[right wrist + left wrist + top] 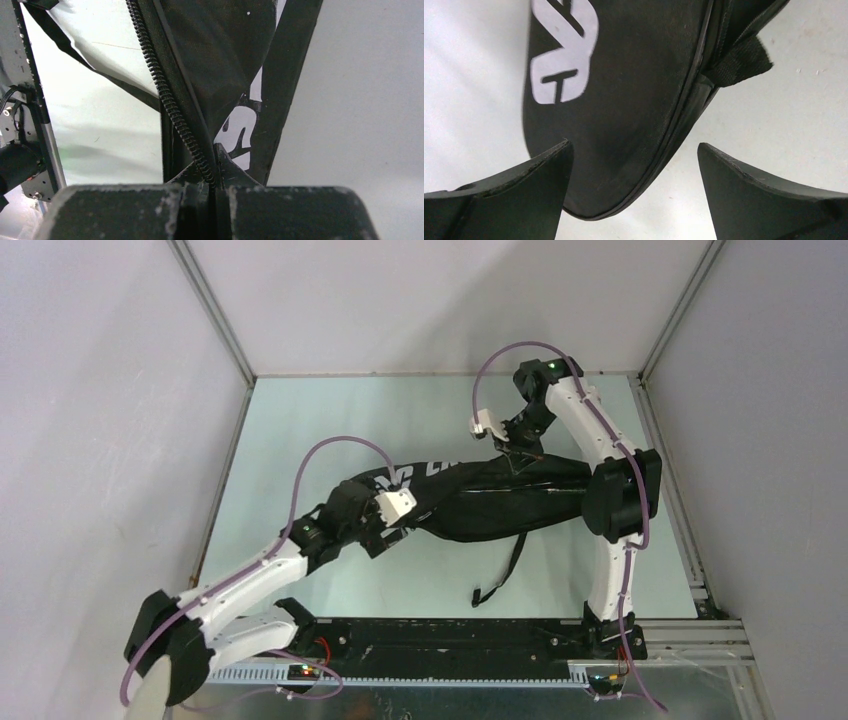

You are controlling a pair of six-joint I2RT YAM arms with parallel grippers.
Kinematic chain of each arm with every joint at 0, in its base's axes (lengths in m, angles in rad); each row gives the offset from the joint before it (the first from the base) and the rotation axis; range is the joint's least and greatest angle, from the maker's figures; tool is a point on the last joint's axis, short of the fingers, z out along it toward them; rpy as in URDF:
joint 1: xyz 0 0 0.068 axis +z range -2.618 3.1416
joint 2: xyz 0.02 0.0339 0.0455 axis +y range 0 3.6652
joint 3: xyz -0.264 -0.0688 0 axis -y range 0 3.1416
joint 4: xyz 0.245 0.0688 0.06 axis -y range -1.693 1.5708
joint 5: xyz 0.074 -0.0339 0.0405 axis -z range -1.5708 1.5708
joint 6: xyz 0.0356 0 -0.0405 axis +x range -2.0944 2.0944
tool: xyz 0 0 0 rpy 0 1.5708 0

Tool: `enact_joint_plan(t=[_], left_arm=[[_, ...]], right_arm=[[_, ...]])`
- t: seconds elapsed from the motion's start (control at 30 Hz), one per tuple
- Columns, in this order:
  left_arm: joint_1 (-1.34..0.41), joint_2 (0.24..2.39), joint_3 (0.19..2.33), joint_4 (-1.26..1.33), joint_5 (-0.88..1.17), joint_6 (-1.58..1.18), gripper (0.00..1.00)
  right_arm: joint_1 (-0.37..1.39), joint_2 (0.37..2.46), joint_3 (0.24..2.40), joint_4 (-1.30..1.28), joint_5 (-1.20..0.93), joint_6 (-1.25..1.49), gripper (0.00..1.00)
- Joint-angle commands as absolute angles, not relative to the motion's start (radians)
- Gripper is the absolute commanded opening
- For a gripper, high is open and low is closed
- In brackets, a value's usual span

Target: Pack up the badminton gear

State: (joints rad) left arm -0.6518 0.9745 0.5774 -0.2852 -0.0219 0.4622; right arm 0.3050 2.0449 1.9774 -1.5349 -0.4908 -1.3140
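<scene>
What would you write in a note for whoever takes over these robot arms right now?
Left gripper: open, fingers either side of the rounded end of the racket bag, gripping nothing.
Right gripper: shut on the zipper near the middle of the bag's far edge.
Bag lies across the middle of the table, strap trailing toward the arms.
Done: no rackets, shuttlecocks or tube lie loose in view; whether they are inside cannot be seen.
Left: zipper looks partly open; probably finish closing it.
</scene>
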Motion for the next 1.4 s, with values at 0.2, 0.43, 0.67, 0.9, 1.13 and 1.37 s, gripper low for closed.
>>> enact_joint_plan(t=[0.2, 0.43, 0.67, 0.9, 1.13, 1.37], left_arm=[[-0.644, 1.192, 0.704, -0.29, -0.068, 0.517, 0.95], [-0.644, 1.214, 0.722, -0.281, -0.066, 0.516, 0.41], [-0.643, 1.229, 0.76, -0.304, -0.075, 0.468, 0.03], [-0.646, 1.142, 0.8, -0.347, -0.028, 0.192, 0.0], [-0.736, 1.009, 0.707, -0.345, -0.085, -0.131, 0.0], [-0.897, 0.935, 0.688, -0.408, -0.196, -0.246, 0.0]], right_arm=[[0.298, 1.99, 1.928, -1.602, -0.472, -1.344, 0.0], [0.298, 2.003, 1.989, -1.602, -0.491, -1.328, 0.0], [0.306, 2.0, 2.067, -1.602, -0.511, -1.313, 0.0], [0.307, 2.012, 2.208, -1.421, -0.485, -1.061, 0.59], [0.349, 1.781, 2.019, -0.943, -0.406, -0.631, 0.92], [0.524, 1.229, 1.144, -0.02, -0.399, -0.066, 0.99]])
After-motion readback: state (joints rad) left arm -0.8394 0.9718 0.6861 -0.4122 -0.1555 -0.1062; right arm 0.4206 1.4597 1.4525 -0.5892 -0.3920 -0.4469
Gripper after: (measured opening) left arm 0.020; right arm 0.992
